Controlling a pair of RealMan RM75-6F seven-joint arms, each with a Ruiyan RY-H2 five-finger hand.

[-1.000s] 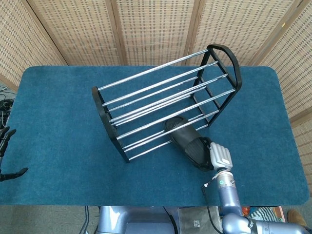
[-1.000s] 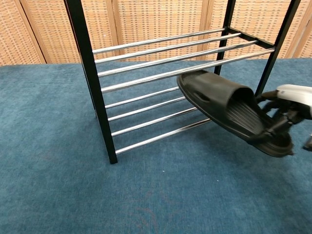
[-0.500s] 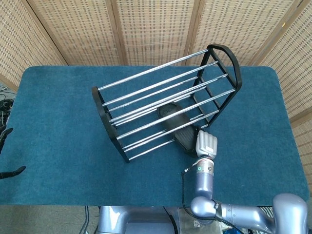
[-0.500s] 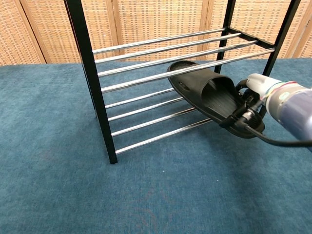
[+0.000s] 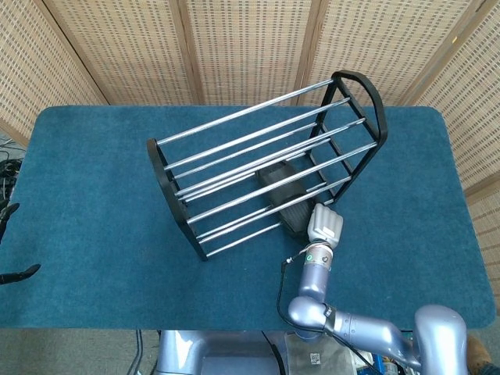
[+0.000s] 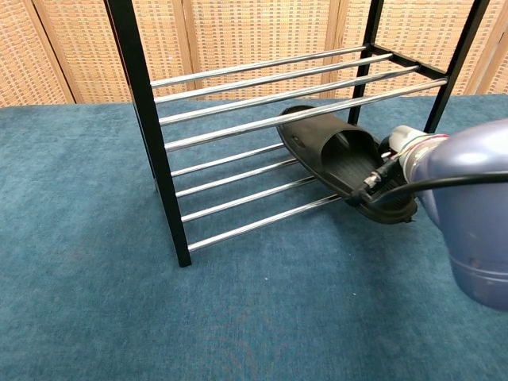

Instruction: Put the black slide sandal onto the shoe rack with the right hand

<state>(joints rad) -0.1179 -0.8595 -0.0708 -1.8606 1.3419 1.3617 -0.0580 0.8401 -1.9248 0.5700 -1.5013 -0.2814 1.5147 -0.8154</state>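
Woven cane screens stand behind a desk (image 5: 94, 203) covered in blue carpet. Working inward, the right robot hand (image 5: 325, 225) grips the heel of the black slide sandal (image 6: 337, 163), whose toe lies between the lower and upper rails of the shoe rack (image 5: 266, 160). It looks light, rubbery and slightly flexible, so the heel edge seems the sensible hold. Only dark fingertips of the left robot hand (image 5: 12, 273) show, so I cannot tell its state.
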